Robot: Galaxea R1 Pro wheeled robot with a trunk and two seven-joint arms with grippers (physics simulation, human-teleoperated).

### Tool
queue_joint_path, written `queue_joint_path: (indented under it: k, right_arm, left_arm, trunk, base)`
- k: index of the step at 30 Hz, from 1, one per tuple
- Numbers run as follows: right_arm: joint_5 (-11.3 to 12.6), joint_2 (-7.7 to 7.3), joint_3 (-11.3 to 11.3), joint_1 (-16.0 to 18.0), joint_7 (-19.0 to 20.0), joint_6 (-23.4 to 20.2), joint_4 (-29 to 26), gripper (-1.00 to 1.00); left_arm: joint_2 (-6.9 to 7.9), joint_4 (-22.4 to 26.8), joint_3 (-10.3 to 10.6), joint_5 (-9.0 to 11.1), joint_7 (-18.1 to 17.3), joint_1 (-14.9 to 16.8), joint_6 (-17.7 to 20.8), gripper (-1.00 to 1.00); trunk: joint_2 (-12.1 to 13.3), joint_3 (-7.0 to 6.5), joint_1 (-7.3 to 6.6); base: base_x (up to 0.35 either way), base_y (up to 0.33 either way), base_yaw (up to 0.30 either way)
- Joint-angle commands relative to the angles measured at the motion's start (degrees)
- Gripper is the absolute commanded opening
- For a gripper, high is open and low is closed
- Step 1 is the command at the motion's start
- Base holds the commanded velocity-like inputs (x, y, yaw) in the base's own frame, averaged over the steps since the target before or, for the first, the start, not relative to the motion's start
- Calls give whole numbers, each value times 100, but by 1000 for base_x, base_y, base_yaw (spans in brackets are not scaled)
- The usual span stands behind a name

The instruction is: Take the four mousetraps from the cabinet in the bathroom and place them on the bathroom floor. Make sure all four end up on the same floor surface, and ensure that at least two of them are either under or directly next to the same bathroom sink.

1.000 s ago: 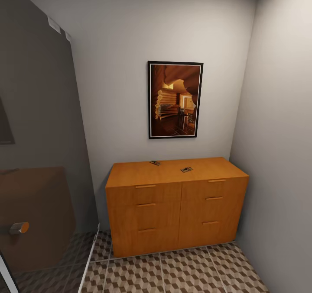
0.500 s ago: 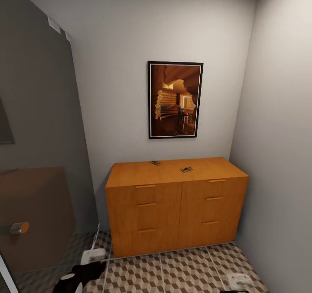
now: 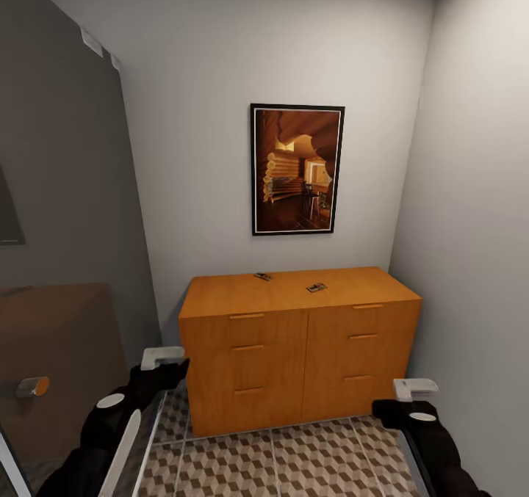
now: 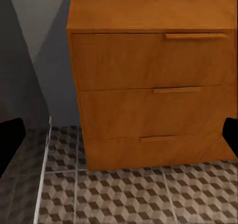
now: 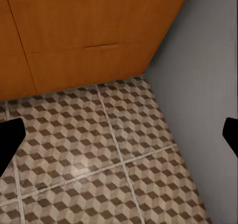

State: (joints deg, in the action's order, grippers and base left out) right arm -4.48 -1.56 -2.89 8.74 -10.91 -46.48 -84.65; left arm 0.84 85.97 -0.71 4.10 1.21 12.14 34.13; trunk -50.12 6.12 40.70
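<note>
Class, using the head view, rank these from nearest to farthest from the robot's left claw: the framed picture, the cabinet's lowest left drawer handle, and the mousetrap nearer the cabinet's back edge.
From the left claw:
1. Lowest left drawer handle, on the cabinet front.
2. Mousetrap, on the cabinet top near the back edge.
3. Framed picture, on the wall above.

Two mousetraps – one cabinet – one picture.

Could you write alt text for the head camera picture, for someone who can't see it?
An orange-brown wooden cabinet stands against a grey wall, with two small dark mousetraps on its top and a framed picture above. Two black robot arms rise from the bottom corners over patterned floor tiles.
</note>
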Motion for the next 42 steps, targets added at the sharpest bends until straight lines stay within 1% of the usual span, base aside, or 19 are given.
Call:
queue_joint_path:
  k: [1,2,3,5,10,11,15,18,19,21,25,28,29,31,34,38,42]
  right_arm:
    - [-41,-3,5,29,-2,-138,-100,100]
    - [-42,-3,5,75,-13,-228,-175,100]
    - [-43,-1,13,335,-36,-444,-321,100]
    - [-43,2,27,565,-45,-551,-373,100]
    - [-26,22,44,1166,-56,-754,-418,100]
    - [-18,42,48,1408,-57,-821,-416,100]
    - [-9,83,54,1859,-63,-981,-412,100]
    - [-18,139,57,2147,-66,-1134,-414,100]
    - [-18,139,57,2147,-66,-1134,-414,100]
    - [-26,177,60,2303,-72,-1223,-417,100]
    - [-39,220,65,2489,-98,-1322,-419,100]
    - [-41,236,66,2561,-157,-1352,-420,100]
    - [-41,236,66,2561,-157,-1352,-420,100]
    - [-39,242,66,2587,-195,-1352,-421,100]
    - [-29,249,67,2612,-228,-1352,-421,100]
    - [-22,256,69,2626,-246,-1352,-421,100]
    - [-20,259,69,2631,-250,-1352,-421,100]
  left_arm:
    - [-2,53,28,41,12,9,112,100]
    - [-6,88,57,40,12,17,195,100]
    - [-25,156,155,39,7,73,451,100]
    - [-73,182,233,39,7,188,586,100]
    - [-279,207,451,35,25,647,777,100]
    - [-340,211,523,32,19,818,844,100]
    - [-455,218,639,1,41,1134,977,100]
    - [-586,218,747,-83,55,1327,1031,100]
    - [-586,218,747,-83,55,1327,1031,100]
    - [-688,218,832,-191,61,1430,1051,100]
    - [-891,218,964,-518,73,1595,1053,100]
    - [-981,218,1017,-746,75,1733,1048,100]
    - [-981,218,1017,-746,75,1733,1048,100]
    - [-1015,218,1037,-841,67,1837,1048,100]
    - [-1050,218,1059,-923,50,1992,1061,100]
    - [-1071,218,1077,-973,32,2139,1089,100]
    - [-1080,218,1100,-990,26,2192,1101,100]
  trunk:
    - [-7,10,2]
    - [-7,10,2]
    - [-7,10,2]
    - [-7,10,2]
    - [-7,10,2]
    - [-7,10,2]
    - [-7,10,2]
    - [-7,10,2]
    - [-7,10,2]
    - [-7,10,2]
    - [-7,10,2]
    - [-7,10,2]
    - [-7,10,2]
    - [-7,10,2]
    - [-7,10,2]
    - [-7,10,2]
    - [-7,10,2]
  base:
    - [0,0,0]
    - [0,0,0]
    - [0,0,0]
    - [0,0,0]
    - [0,0,0]
    - [0,0,0]
    - [0,0,0]
    - [0,0,0]
    - [0,0,0]
    - [0,0,0]
    - [0,0,0]
    - [0,0,0]
    - [0,0,0]
    - [0,0,0]
    - [0,0,0]
    - [0,0,0]
    - [0,0,0]
